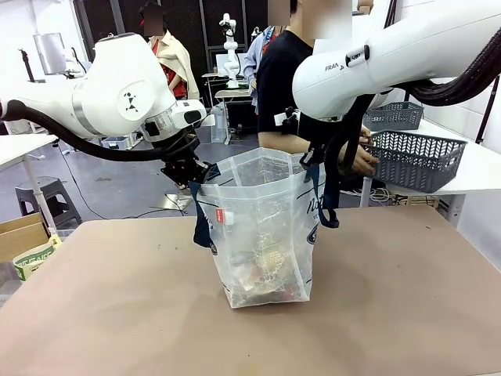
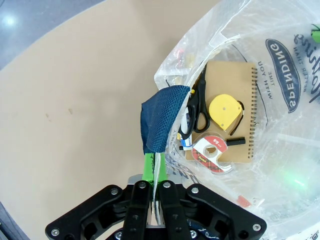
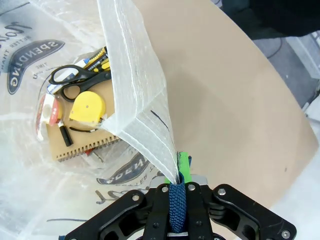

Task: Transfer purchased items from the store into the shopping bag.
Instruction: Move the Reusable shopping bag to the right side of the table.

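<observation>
The shopping bag (image 1: pixel 262 235) stood mid-bench (image 1: pixel 117 313). Inside, a notebook (image 2: pixel 227 77) lay flat at the bottom, with scissors (image 2: pixel 199 102), a tape measure (image 2: pixel 225 110) and a tape dispenser (image 2: pixel 212 150) on it.

Table: a broad, matte brown tabletop (image 1: pixel 117 313) fills the lower half of the front view, its far edge running across mid-frame.
On the table: a clear plastic shopping bag (image 1: pixel 262 235) stands upright at centre frame, base on the brown surface, mouth open at the top.
Second table: a white tabletop (image 1: pixel 477 168) at the right edge, beyond the brown one.
On the white table: a dark grey lattice basket (image 1: pixel 415 159); a second basket (image 1: pixel 394 116) sits farther back, upper right.
</observation>
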